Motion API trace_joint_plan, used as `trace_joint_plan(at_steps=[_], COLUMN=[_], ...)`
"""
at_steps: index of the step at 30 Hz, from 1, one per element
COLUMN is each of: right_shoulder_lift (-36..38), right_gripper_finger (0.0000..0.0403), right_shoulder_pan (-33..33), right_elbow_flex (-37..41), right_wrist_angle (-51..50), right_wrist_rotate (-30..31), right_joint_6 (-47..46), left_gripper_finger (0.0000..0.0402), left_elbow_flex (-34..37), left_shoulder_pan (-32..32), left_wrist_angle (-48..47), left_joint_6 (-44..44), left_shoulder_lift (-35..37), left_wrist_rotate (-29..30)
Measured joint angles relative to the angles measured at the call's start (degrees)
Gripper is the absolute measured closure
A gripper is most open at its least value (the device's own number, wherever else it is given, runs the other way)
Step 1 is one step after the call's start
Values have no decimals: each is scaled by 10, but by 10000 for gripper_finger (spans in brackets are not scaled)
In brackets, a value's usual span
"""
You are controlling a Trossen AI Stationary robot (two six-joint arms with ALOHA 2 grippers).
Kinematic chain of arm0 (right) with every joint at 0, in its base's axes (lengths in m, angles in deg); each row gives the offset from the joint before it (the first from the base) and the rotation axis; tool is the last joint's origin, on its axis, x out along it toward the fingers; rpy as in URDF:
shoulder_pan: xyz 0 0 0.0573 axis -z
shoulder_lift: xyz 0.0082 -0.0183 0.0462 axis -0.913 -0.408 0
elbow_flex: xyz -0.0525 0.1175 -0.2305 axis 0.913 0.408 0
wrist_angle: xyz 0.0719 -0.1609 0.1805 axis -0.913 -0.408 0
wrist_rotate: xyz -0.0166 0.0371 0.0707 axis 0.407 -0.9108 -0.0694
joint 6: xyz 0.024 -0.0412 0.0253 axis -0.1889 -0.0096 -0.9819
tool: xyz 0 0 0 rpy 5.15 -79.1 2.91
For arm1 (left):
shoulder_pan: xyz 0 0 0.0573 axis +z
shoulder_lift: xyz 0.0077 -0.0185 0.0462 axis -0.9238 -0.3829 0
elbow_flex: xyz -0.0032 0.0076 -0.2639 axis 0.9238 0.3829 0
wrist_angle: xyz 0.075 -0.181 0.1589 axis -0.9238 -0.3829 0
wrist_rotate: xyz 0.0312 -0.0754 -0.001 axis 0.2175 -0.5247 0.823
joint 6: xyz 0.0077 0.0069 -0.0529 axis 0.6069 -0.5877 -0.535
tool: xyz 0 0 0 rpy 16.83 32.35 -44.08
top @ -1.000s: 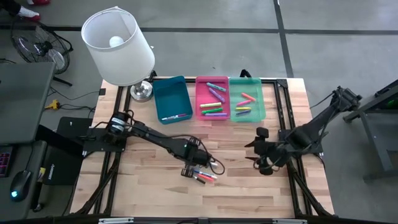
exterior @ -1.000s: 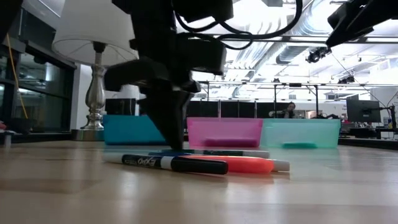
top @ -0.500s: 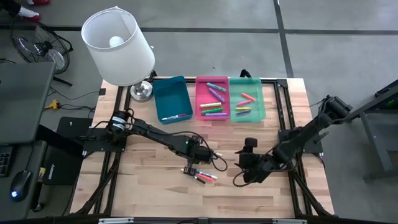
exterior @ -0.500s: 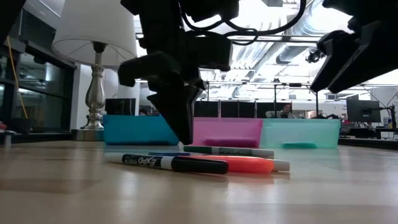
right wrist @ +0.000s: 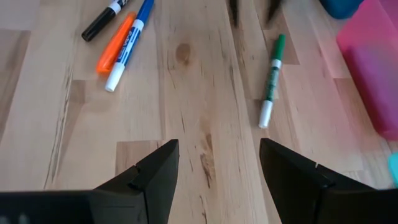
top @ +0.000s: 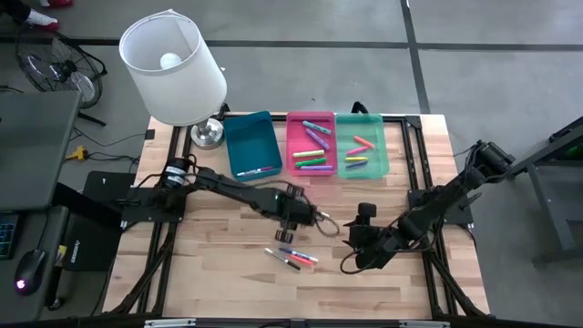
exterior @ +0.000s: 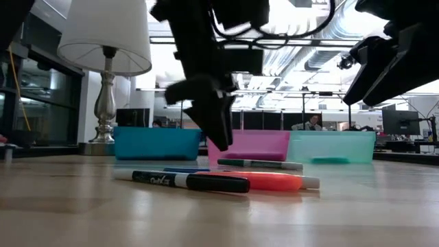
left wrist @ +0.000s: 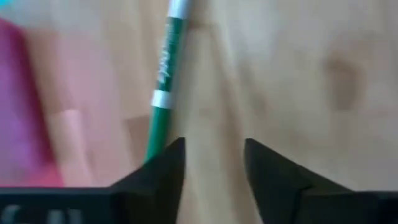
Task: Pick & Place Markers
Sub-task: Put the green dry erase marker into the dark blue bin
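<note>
Left gripper [top: 310, 216] hangs over the middle of the bench [top: 209, 273], jaws parted with bare wood between them, holding nothing. Left wrist view: a green marker [left wrist: 163, 87] lies flat on the bench just ahead of the jaws, off to one finger's side, not between them; whether that finger touches it, cannot tell.

Right gripper [top: 353, 239] sits low toward the bench's right half, jaws wide apart and empty. Right wrist view: the green marker lies ahead of the jaws, well apart from them, its white end toward the camera. Farther off, a black marker [right wrist: 104, 18], an orange marker [right wrist: 115, 43] and a blue marker [right wrist: 129, 45] lie close together in a loose cluster.

High view: that cluster rests on the bench below the left gripper. Pink tray [top: 311, 121] and green tray [top: 362, 120] at the far edge hold several markers each; blue tray [top: 250, 137] holds one. Lamp [top: 173, 68] stands at the far left corner.
</note>
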Motion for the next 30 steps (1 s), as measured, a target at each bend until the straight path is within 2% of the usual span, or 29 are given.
trace_joint_plan(at_steps=[3,6,10,18,20,26,30], right_shoulder_lift=[0,0,0,0,0,0,0], right_gripper_finger=[190,190,190,190,190,190,190], right_shoulder_pan=[0,0,0,0,0,0,0], right_elbow_flex=[0,0,0,0,0,0,0], right_wrist_angle=[2,8,11,13,14,13,13], right_wrist_rotate=[0,0,0,0,0,-1,-2], right_joint_6=[0,0,0,2,1,6,17], left_gripper_finger=[199,181,185,192,192,192,192], left_elbow_flex=[0,0,-1,0,0,0,-3], left_shoulder_pan=[28,59,98,145,151,143,126], left_wrist_angle=[18,28,42,107,122,123,138], left_joint_6=[28,64,108,156,160,169,219], left_shoulder_lift=[0,0,-18,-42,-42,-42,-42], left_wrist_rotate=[-1,-23,-78,-65,-80,-93,-91])
